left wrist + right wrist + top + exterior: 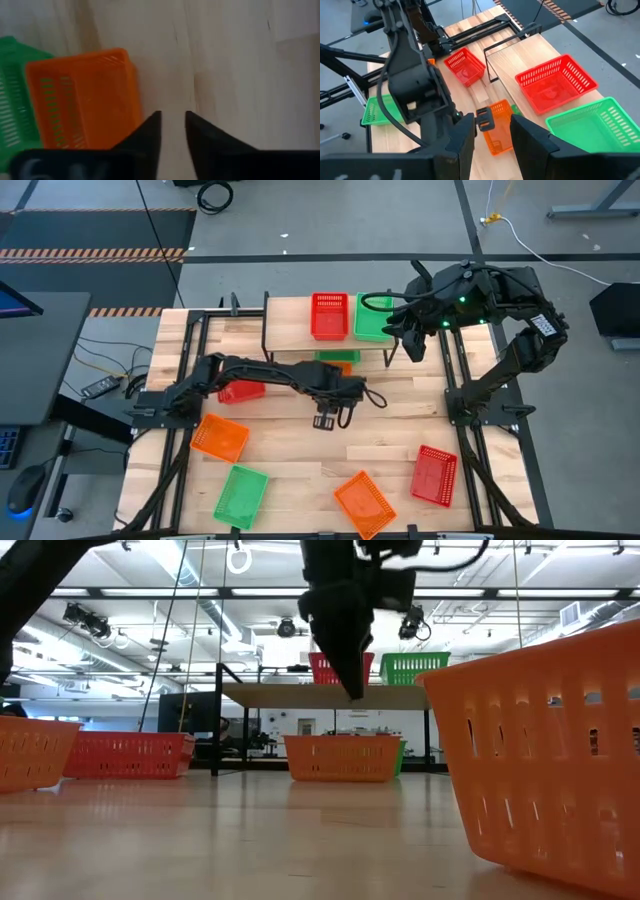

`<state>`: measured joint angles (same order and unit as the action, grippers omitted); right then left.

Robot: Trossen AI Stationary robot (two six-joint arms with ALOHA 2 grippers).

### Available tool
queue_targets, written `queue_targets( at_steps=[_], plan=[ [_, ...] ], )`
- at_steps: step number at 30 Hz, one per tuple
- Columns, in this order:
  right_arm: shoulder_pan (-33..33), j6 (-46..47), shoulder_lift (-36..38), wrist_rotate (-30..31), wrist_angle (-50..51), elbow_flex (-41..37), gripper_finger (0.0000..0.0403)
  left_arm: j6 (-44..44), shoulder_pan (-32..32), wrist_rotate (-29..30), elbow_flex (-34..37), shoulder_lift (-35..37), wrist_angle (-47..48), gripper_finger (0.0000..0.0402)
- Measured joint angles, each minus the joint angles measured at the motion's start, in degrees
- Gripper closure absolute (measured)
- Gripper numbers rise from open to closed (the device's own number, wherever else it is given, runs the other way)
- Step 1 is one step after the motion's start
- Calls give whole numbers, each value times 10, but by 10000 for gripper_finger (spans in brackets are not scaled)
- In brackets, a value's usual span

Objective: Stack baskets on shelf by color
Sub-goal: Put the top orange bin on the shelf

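The high view shows the left gripper mid-table, fingers slightly parted and empty; under the shelf, an orange basket is mostly hidden. The right gripper, slightly open and empty, hovers by the shelf's green basket.

The tabletop is pale wood planks with visible grain and a light satin sheen that mirrors the baskets in the low view. The shelf has a matt light wood board on thin black metal legs. The red basket and green basket on it are perforated plastic mesh, slightly glossy; the orange basket under the shelf shows the same slotted plastic. Both arms look matt dark plastic or metal, as do the left gripper and right gripper.
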<state>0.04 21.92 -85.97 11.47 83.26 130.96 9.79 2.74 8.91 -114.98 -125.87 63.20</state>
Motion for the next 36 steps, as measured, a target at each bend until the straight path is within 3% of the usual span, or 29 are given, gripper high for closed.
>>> queue_targets(
  at_steps=[7,14,19,27,36],
  plan=[
    [0,8,0,-6,-1,0,270,-6,-34,5,1,-43,7,182],
    [0,11,0,-10,0,0,270,-21,-57,-23,0,-93,3,141],
    [0,20,0,-8,1,0,270,-15,-44,-29,1,-101,17,196],
    [0,0,0,-3,1,0,270,3,-12,-31,0,-58,29,384],
    [0,-27,0,-16,5,0,270,-10,15,-68,0,-1,40,389]
  ],
)
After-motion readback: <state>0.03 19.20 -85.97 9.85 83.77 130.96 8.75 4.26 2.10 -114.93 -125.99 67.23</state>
